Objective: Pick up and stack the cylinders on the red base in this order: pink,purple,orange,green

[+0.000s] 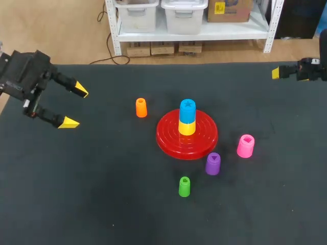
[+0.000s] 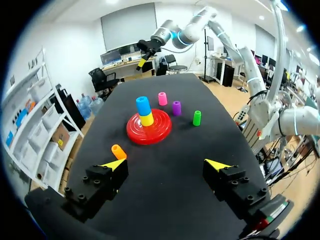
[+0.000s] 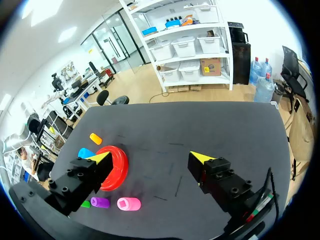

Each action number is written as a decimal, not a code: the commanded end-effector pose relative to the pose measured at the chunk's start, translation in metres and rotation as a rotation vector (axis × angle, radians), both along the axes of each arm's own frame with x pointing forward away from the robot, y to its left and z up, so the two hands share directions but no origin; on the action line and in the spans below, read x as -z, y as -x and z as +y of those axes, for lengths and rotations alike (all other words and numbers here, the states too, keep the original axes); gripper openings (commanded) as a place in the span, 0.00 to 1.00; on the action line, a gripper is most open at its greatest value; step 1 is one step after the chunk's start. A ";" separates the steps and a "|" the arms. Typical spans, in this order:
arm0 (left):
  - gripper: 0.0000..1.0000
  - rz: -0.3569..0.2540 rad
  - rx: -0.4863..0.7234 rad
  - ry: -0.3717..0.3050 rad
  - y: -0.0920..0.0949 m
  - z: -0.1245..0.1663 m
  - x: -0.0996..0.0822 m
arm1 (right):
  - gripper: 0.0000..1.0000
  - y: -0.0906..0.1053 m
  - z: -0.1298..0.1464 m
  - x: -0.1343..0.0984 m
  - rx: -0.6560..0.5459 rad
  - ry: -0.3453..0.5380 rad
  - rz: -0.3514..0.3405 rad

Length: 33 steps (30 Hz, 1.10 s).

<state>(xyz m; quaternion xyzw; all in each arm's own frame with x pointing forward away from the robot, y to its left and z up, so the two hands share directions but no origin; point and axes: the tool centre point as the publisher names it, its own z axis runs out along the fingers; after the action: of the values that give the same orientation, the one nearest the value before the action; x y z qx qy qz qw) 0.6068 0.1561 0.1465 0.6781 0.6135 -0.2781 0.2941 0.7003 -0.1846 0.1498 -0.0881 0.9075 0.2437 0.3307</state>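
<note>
Nothing is picked up yet: the left gripper point(image 1: 75, 106) and right gripper point(image 3: 151, 156) are wide open and empty, so next, I think, one should grab the pink cylinder point(image 1: 246, 146), middle right, beside the red base point(image 1: 168, 139).

Bright, even light falls from above; ceiling lights point(image 3: 70, 34) glow white in both wrist views. The black worktop point(image 1: 71, 194) looks matte and evenly lit, and the soft shadows beside the cylinders point(image 1: 184, 187) barely show. The red base point(image 1: 204, 144) carries a mild sheen along its ridges.
</note>
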 end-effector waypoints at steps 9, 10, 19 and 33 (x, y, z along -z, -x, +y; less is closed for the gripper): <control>1.00 0.045 -0.078 0.021 -0.004 0.005 0.009 | 1.00 0.000 0.000 0.000 0.000 0.001 0.000; 1.00 0.045 -0.078 0.021 -0.004 0.005 0.009 | 1.00 0.000 0.000 0.000 0.000 0.001 0.000; 1.00 0.045 -0.078 0.021 -0.004 0.005 0.009 | 1.00 0.004 0.013 -0.004 -0.023 0.216 0.030; 1.00 0.045 -0.078 0.021 -0.004 0.005 0.009 | 1.00 0.045 0.042 0.036 -0.098 0.638 0.112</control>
<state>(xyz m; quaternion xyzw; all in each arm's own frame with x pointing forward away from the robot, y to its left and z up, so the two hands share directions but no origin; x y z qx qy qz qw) 0.6120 0.1600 0.1378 0.6444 0.6435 -0.2886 0.2955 0.6643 -0.1483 0.1103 -0.2153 0.9426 0.1315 0.2188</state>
